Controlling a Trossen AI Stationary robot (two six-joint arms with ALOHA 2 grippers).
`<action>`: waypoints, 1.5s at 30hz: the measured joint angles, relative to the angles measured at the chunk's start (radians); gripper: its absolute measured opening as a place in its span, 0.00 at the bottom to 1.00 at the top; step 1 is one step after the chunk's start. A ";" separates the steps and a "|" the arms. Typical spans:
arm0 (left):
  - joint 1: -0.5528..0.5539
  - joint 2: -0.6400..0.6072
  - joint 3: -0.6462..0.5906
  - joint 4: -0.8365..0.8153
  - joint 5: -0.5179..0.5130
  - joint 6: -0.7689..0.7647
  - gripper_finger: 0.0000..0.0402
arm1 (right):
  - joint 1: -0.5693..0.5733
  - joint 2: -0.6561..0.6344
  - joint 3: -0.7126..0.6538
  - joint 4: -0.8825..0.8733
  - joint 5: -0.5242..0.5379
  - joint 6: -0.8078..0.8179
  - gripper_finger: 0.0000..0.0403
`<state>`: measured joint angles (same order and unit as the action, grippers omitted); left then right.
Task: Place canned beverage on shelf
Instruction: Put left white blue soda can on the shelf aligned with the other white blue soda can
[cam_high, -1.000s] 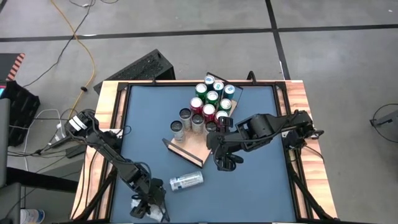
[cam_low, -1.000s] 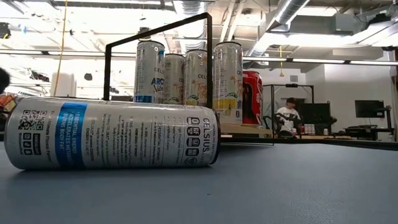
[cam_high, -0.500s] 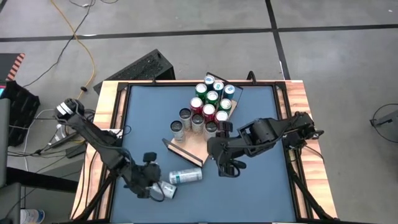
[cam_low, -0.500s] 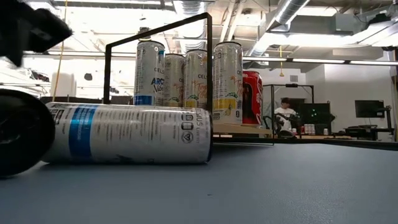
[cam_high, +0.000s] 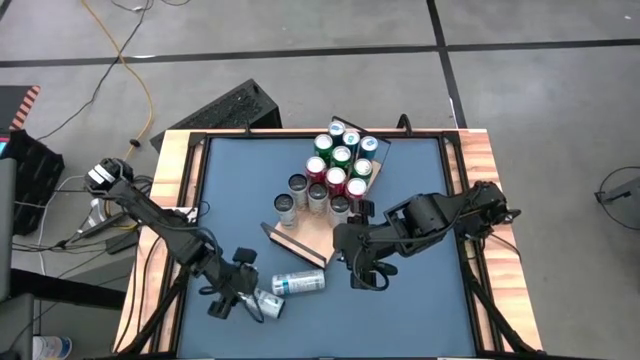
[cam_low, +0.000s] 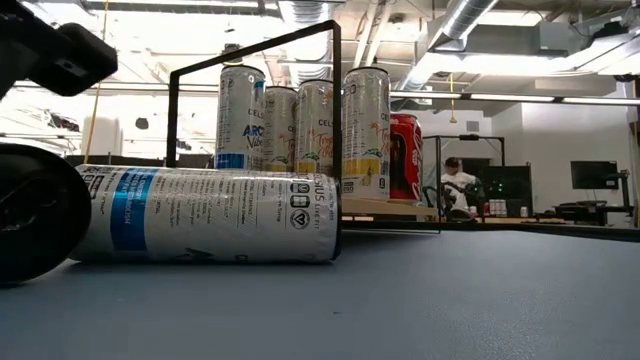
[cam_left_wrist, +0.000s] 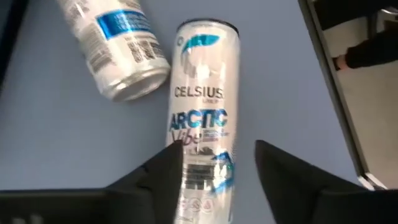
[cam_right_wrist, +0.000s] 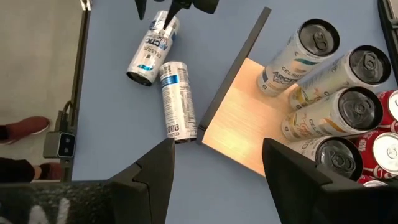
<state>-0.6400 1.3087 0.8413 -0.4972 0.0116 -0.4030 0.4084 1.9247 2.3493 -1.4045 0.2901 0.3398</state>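
Canned beverage (cam_left_wrist: 202, 112) lies flat at the table's near-left corner, the left gripper (cam_left_wrist: 214, 165) straddling it, jaws apart, not yet clamped.

The pick-up step looks to be in hand: next the jaws must close on the can, lift it and stand it upright. A second lying can (cam_high: 300, 287) sits just to its right, before the shelf's dark lip (cam_right_wrist: 233, 81), so the carry must clear both. The shelf (cam_high: 312, 235) has bare board at its near end; standing cans (cam_high: 340, 160) fill the far part. The right gripper (cam_right_wrist: 217, 174), jaws wide and empty, hovers beside that near end, narrowing the approach.
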 joint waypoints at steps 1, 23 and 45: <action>0.007 0.000 0.000 -0.001 0.015 0.003 0.49 | 0.000 0.000 0.000 -0.001 0.000 0.000 0.56; 0.069 0.349 -0.004 0.021 0.198 0.001 0.77 | 0.004 0.000 0.000 -0.011 0.000 0.012 0.56; -0.148 0.053 -0.013 -0.068 -0.586 -0.768 0.59 | 0.001 0.000 0.000 0.049 0.190 0.443 0.56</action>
<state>-0.7878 1.3617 0.8284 -0.5650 -0.5742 -1.1706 0.4091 1.9244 2.3493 -1.3553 0.4803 0.7824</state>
